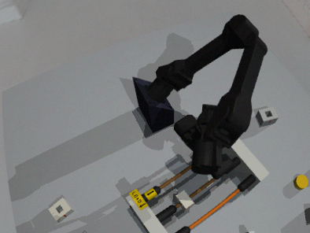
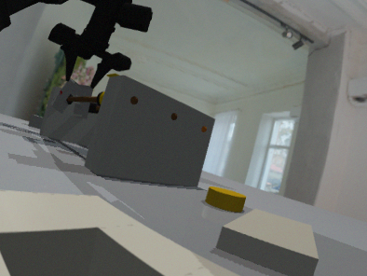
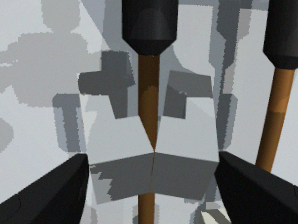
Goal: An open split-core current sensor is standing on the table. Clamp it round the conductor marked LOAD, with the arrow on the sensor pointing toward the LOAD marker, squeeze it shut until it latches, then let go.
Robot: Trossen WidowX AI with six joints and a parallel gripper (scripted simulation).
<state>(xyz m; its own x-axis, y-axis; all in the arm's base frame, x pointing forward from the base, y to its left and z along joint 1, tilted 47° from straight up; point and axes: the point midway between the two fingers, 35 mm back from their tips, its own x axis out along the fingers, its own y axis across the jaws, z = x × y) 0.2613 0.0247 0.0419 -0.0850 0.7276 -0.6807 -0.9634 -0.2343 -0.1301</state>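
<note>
My gripper [image 2: 81, 84] [image 3: 152, 161] is shut on the open current sensor [image 2: 76, 89] [image 3: 122, 137], a grey two-part body. In the wrist view its halves meet at a seam near the fingertips and part in a V beyond. The brown LOAD conductor [image 1: 173, 179] [image 2: 85, 99] [image 3: 149, 90] runs below the seam, between the parted halves; whether they close beneath it is hidden. In the top view the gripper hides the sensor. The yellow LOAD marker [image 1: 138, 199] sits on one end wall, beside a yellow arrow tag [image 1: 151, 193]. The sensor's arrow cannot be made out.
The end walls [image 1: 252, 159] [image 2: 149, 149] also carry a middle conductor with a pale block [image 1: 185, 200] on it, and an orange conductor [image 1: 216, 208]. Pale square rings [image 1: 54, 208] [image 1: 260, 117] stand either side. A yellow disc [image 1: 301, 182] [image 2: 225, 200] lies beyond.
</note>
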